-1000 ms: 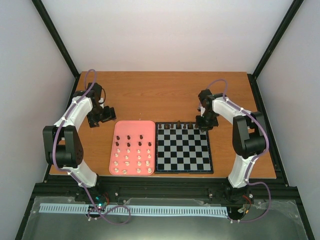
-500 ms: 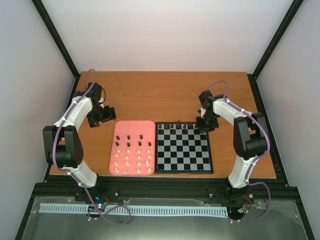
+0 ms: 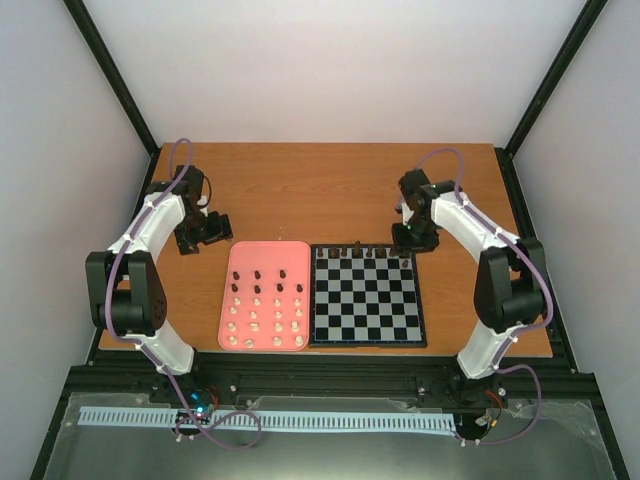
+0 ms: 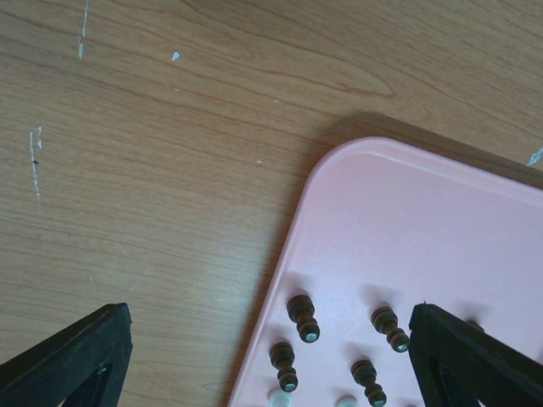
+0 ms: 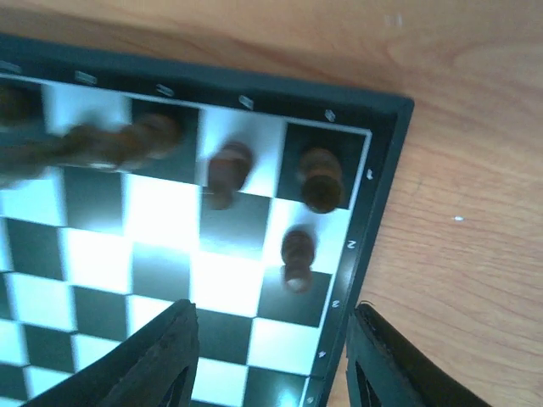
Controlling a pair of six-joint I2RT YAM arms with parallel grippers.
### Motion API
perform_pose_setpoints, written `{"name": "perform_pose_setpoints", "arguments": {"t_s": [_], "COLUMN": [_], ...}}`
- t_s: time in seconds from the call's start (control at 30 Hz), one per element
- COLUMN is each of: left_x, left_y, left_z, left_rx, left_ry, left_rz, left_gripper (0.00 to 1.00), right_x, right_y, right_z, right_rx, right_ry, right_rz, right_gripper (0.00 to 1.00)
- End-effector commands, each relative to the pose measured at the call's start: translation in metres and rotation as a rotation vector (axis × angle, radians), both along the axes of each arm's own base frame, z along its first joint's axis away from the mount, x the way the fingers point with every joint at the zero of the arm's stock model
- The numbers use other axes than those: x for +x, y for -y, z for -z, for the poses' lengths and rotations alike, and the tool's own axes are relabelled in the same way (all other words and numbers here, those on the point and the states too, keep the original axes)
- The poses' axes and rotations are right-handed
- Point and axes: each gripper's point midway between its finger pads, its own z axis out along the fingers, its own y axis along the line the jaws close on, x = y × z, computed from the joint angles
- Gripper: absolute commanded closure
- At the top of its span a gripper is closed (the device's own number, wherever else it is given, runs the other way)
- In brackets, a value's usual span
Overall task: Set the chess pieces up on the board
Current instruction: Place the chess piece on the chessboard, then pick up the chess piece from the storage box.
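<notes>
Right gripper (image 5: 271, 339) just let go: fingers spread, empty, over the 1 o'clock corner of the black-and-grey checked chessboard (image 5: 386, 170). The small dark brown pawn (image 5: 297, 250) stands there, looks placed. Left gripper (image 4: 270, 339) hangs wide open, empty, beside the pink plastic tray (image 4: 407, 212) at 9 o'clock, with plenty of pieces (image 4: 303, 315) left.

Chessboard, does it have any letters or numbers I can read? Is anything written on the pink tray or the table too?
Nothing here can be read for sure.
Board border: small pale marks beside the rows and columns, too blurred to read.
Pink tray: no writing shows.
Table: no writing, only pale scratches.
</notes>
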Motion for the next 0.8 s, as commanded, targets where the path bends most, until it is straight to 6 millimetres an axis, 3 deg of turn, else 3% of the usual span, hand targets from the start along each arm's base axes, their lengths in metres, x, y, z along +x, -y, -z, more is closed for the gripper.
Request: {"name": "perform_pose_setpoints", "arguments": {"t_s": [0.0,0.17,0.27,0.4,0.6,0.77], "left_x": [0.011,0.012,0.013,0.014,0.014,0.012], "left_y": [0.0,0.001,0.002,0.003,0.004,0.005], "left_z": [-0.01,-0.009,-0.009,-0.01,-0.012,-0.012], "left_rx": [-0.001,-0.006,-0.013,-0.017,-0.021,-0.026], "left_ry": [0.036,0.034,0.034,0.036,0.041,0.042], "left_rz": [0.01,0.009,0.007,0.007,0.008,0.008], "left_gripper": [0.0,0.0,0.0,0.0,0.0,0.0], "right_x": [0.004,-0.002,-0.011,-0.019,-0.04,-0.064], "right_y": [-0.04,-0.129,-0.186,-0.239,-0.281,-0.291], "right_z": [-0.059,-0.067,-0.051,-0.032,-0.008,0.012], "right_rx": [0.035,0.112,0.145,0.18,0.177,0.157], "right_ry": [0.12,0.119,0.099,0.056,0.008,-0.055], "right_rz": [-0.092,-0.276,-0.407,-0.537,-0.673,-0.729], "right_gripper": [0.51,0.5,0.5,0.5,0.51,0.51]}}
